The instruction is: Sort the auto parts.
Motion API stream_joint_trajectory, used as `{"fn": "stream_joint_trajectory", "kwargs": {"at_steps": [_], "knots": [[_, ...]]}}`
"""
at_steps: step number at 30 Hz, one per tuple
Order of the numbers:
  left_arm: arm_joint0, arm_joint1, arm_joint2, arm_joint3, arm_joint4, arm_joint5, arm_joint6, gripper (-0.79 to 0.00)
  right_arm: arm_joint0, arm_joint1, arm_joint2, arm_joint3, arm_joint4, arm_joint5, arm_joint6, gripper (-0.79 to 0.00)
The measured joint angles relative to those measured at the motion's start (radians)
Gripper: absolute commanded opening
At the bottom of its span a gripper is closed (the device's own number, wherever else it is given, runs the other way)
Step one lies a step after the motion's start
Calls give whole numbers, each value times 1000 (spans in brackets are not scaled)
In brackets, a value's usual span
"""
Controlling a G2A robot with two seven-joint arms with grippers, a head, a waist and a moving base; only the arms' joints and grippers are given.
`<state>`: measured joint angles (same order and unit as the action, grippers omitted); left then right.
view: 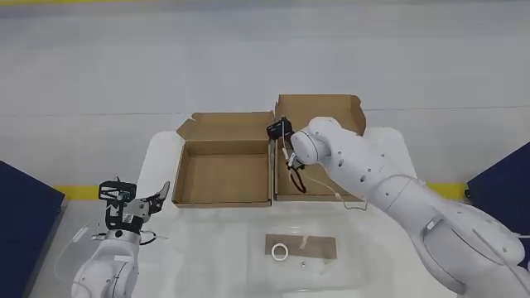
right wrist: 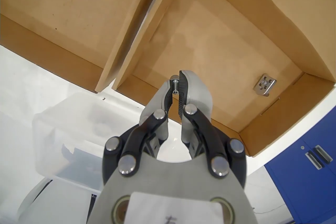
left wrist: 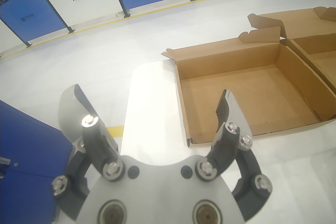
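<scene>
The right gripper (right wrist: pixel 176 80) hangs over the right cardboard box (right wrist: pixel 262 12), close to the wall that box shares with its neighbour. Its fingers (right wrist: pixel 194 88) are drawn narrow and pinch a small metal bolt (right wrist: pixel 175 84) at their tips, with the bolt held above the box floor. 1 flat metal bracket (right wrist: pixel 264 85) with holes lies on the floor of the same box, near a corner and well apart from the bolt.

The 2 boxes stand side by side on the white worktop (view: pixel 207 223), their walls just beside each other and their flaps open. The left cardboard box (left wrist: pixel 249 93) sits nearer the left arm.

The left gripper (left wrist: pixel 151 93) hangs over the worktop's left edge, near the front corner of the left box and apart from it. Its fingers (left wrist: pixel 227 107) are spread wide with nothing between them.

Toward the front of the worktop stands a clear plastic bin (right wrist: pixel 52 114). In the top view a brown sheet (view: pixel 319 247) lies inside it, with a white ring (view: pixel 280 252) on the sheet's left end and a tiny part (view: pixel 304 262) just beside the sheet's front edge; what that part is cannot be told. A blue cabinet (right wrist: pixel 309 164) stands beyond the worktop on the right side.
</scene>
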<state>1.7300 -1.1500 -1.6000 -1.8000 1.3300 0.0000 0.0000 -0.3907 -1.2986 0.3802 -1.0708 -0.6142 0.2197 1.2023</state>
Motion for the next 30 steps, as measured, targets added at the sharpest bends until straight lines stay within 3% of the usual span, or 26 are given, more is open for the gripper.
{"fn": "stream_joint_trajectory", "kwargs": {"at_steps": [18, 30], "knots": [[0, 0, 0, 0, 0, 0, 0, 0, -12, 1, 7, 7, -2, 1, -21, -785], [0, 0, 0, 0, 0, 0, 0, 0, 3, -37, 46, 175, 10, 58, -28, -785]]}}
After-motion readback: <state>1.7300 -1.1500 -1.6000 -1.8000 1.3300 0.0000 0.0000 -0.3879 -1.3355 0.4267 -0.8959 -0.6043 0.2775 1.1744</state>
